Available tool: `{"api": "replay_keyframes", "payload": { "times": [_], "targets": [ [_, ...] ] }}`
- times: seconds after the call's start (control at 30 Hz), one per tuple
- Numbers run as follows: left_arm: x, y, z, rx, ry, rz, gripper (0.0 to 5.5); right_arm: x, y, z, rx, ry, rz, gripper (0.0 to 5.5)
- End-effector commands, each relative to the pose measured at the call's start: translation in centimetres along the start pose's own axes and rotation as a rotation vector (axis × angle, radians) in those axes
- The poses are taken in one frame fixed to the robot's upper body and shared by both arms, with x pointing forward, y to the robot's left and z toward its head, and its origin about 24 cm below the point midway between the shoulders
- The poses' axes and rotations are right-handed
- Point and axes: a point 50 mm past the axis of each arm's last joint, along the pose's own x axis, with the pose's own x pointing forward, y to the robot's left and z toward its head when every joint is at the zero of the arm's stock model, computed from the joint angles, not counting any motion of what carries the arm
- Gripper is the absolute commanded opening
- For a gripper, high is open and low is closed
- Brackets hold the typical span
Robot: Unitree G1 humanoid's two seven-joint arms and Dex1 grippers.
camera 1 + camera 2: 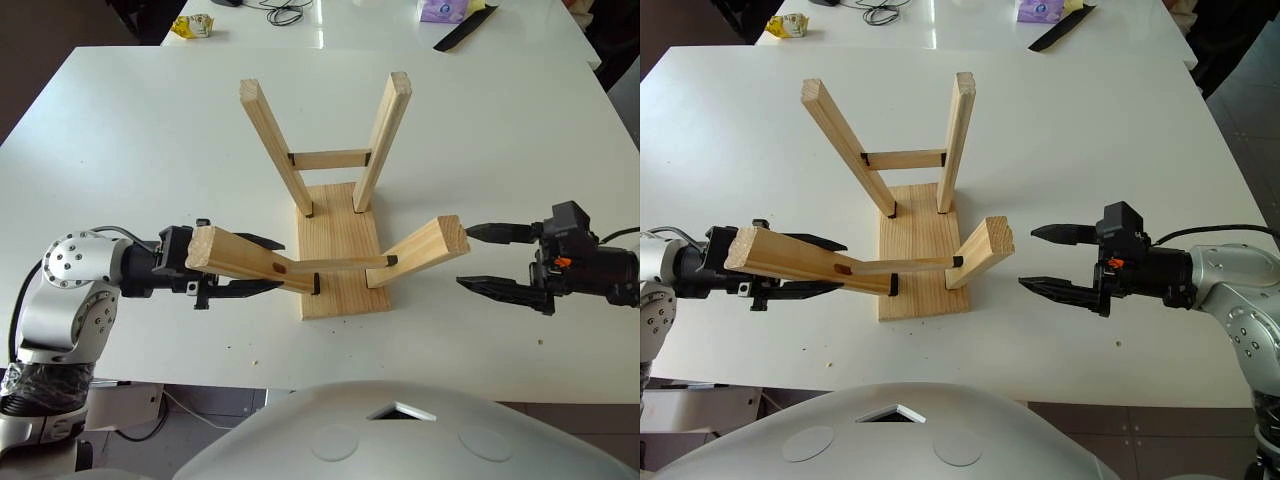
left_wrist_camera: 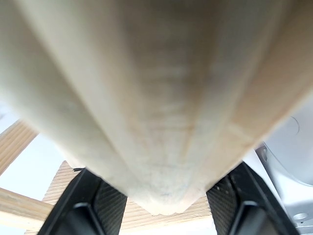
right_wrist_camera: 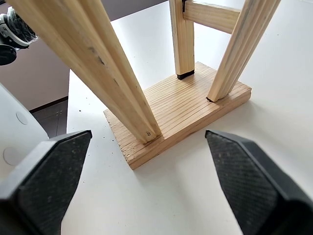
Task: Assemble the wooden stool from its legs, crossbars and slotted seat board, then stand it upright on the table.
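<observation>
The left gripper clamps the near-left leg, its fingers partly hidden behind the wood — the right gripper gapes wide, just apart from the near-right leg.

Open desk lies between our right claw and the near right leg. Over the seat board, four splayed legs and two crossbars bar passage; our left claw clamps the near left leg.
</observation>
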Motion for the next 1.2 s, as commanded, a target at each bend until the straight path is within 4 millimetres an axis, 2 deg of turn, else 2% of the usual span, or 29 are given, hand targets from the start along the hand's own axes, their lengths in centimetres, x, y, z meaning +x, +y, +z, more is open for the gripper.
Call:
{"api": "replay_keyframes", "payload": {
  "times": [0.03, 0.47, 0.8, 1.2],
  "targets": [
    [0.6, -0.3, -1.3, -0.058, 0.101, -0.043, 2.07, 0.3, 0.0, 0.4, -0.031, 0.002, 0.009, 4.3],
    [0.8, 0.3, -2.0, -0.048, 0.216, -0.063, 2.07, 0.9, 0.3, 0.8, -0.047, -0.009, 0.03, 4.3],
    [1.5, 2.4, -1.2, -0.044, 0.217, 0.005, 2.07, 1.0, 0.2, 1.0, -0.055, -0.006, 0.036, 4.3],
    [1.8, 2.5, -2.2, -0.047, 0.319, 0.0, 2.07, 1.6, -0.3, 1.7, -0.074, -0.041, 0.018, 4.3]
  ]
}}
